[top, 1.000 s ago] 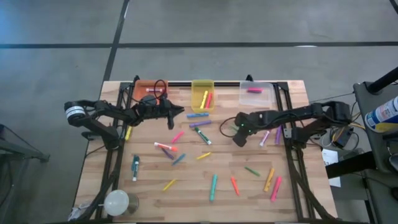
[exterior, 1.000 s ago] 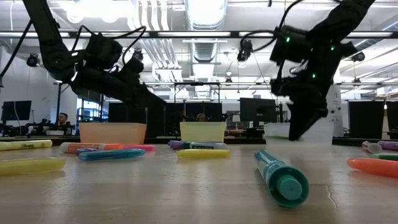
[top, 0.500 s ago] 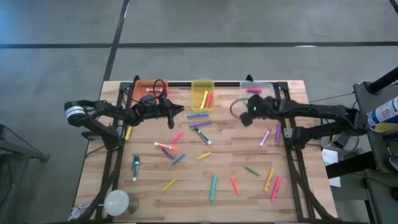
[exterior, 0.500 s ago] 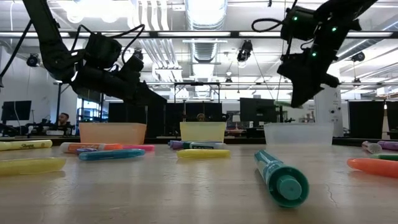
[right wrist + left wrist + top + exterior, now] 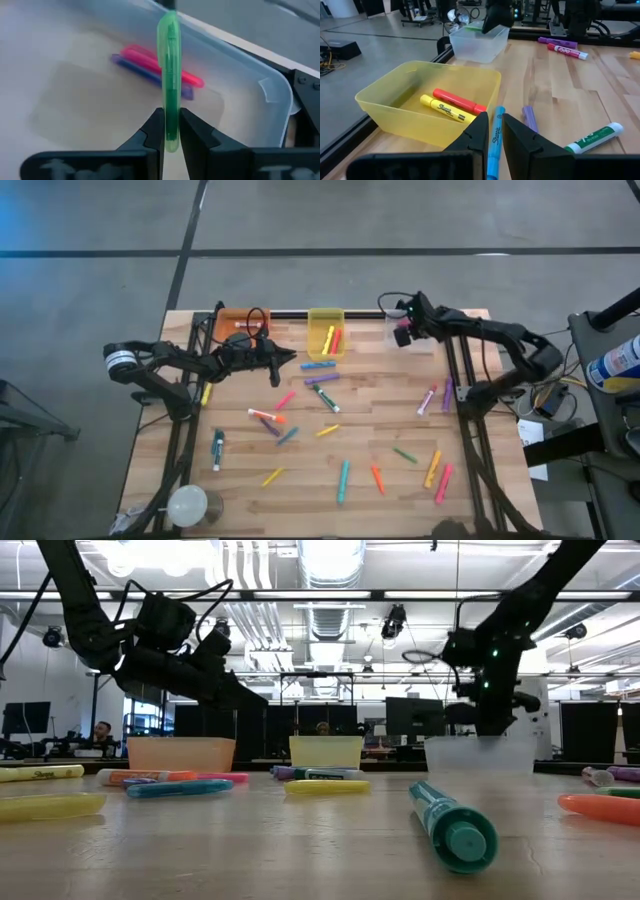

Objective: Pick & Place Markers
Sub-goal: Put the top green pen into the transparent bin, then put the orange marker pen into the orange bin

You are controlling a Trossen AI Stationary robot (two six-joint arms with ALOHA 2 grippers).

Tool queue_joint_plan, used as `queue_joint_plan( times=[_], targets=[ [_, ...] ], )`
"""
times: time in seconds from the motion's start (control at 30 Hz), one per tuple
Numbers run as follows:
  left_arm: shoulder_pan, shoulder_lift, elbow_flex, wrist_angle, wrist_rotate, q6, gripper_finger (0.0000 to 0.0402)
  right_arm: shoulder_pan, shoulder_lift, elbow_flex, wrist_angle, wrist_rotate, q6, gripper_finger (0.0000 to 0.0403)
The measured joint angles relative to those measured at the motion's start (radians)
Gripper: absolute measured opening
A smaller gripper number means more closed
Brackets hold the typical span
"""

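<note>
Many coloured markers lie scattered on the wooden table [image 5: 380,435], among them a blue one [image 5: 318,365] and a pink one [image 5: 286,399]. My right gripper [image 5: 403,332] hangs over the clear bin [image 5: 420,338] at the far edge and is shut on a green marker [image 5: 170,75]. A pink marker [image 5: 160,62] and a purple one lie on the floor of that bin. My left gripper [image 5: 290,358] hovers above the table beside the yellow bin [image 5: 326,332], its fingers a narrow gap apart and holding nothing. The blue marker [image 5: 495,137] lies on the table ahead of them. My right gripper pinches the green marker between its two fingers near one end [image 5: 171,131]. The fingers point down from above, and the marker runs along them and sticks out past the fingertips toward the clear bin [image 5: 260,100]. It is lifted clear.
The orange bin [image 5: 240,320] stands at the far-left edge. The yellow bin [image 5: 395,100] holds a yellow marker and a red one. A teal marker [image 5: 450,820] lies near the near edge. A pale round object [image 5: 187,503] sits at the near-left corner. Black frame rails run along both sides.
My right gripper rose from the middle of the table with the green marker, travelled toward the far edge, and came down over the clear bin, turning its fingers downward.
</note>
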Motion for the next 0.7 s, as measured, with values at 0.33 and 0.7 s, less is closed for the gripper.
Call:
queue_joint_plan(
  times=[0.33,0.7],
  targets=[
    [0.0,0.0,-0.002,-0.007,0.0,-0.009,0.0048,-0.023,0.126,0.087,-0.022,-0.036,-0.001,0.0045],
    [0.0,0.0,-0.002,-0.013,0.0,-0.016,0.0048,-0.01,0.056,0.094,-0.096,-0.024,0.014,0.009]
  ],
)
